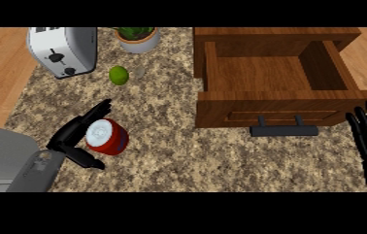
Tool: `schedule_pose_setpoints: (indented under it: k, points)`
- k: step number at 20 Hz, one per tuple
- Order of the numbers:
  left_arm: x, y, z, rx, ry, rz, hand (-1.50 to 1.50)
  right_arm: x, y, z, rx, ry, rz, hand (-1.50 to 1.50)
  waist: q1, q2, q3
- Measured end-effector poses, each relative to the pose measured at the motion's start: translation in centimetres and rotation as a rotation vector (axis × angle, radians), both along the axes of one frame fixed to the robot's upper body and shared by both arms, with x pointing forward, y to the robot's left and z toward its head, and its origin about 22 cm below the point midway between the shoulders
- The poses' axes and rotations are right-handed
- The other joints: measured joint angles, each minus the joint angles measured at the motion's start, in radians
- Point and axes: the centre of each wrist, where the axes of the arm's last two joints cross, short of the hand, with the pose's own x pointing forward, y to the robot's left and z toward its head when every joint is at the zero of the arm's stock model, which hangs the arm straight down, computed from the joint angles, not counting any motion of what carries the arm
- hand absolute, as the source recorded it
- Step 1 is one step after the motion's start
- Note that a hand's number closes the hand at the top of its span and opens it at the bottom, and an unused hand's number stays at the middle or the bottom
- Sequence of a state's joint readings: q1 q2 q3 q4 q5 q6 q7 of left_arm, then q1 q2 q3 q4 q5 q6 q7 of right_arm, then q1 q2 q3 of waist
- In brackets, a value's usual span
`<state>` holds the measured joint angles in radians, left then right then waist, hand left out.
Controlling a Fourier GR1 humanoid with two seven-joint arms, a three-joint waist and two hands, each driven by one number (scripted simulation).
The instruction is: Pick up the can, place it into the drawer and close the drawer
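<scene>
Grasp step: left hand (68, 137), spread wide, brackets squat red white-topped can (109, 138) upright on speckled stone bench (186, 155) at 8 o'clock; next likely close, lift, carry to open wooden drawer (258, 75) at 2 o'clock.

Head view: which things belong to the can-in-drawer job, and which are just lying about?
Job: red cylindrical can; open wooden drawer with black handle; black left hand.
Lying about: silver toaster; round green fruit; potted green plant; resting black right hand.
</scene>
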<state>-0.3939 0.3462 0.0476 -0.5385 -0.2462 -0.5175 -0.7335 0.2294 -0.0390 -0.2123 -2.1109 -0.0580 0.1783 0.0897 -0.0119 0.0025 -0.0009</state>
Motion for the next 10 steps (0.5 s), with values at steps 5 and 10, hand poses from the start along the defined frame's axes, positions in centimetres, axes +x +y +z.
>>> schedule_pose_setpoints:
  k: [5,10]
  points:
    - [1.1,-0.8,0.2,-0.01,0.002,-0.008,-1.5,-0.4,-0.5,-0.1,-0.008,0.002,0.0,-1.5,-0.001,0.0,0.0]
    - [1.0,-2.2,-0.7,-0.025,0.007,-0.024,-1.5,-0.6,-0.9,0.1,0.005,0.001,-0.005,-1.5,0.0,-0.001,0.0]
